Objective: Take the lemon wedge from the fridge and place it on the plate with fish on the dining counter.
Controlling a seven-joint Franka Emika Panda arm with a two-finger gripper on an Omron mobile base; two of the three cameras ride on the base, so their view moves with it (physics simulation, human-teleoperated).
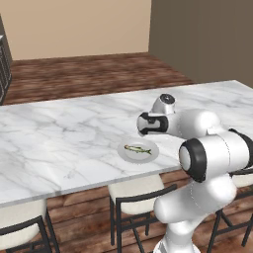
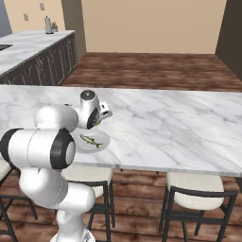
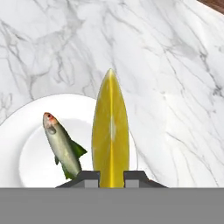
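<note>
Fetch part looks done: wedge (image 3: 110, 131) is out of the fridge, pinched upright between the pincer (image 3: 111, 177) tips. Arm is at the dining table (image 1: 59, 143) w/ the pincer hanging over the plate (image 3: 26, 144). From the hand cam, wedge sits above the plate's edge, just beside the fish (image 3: 62, 146), not yet touching down. Left to do, I'd say: lower a bit, release onto the plate, pull back. Nearly finished.

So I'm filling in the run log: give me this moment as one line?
gripper: shut on lemon wedge | above plate with fish | dining counter | wedge not yet released
</note>
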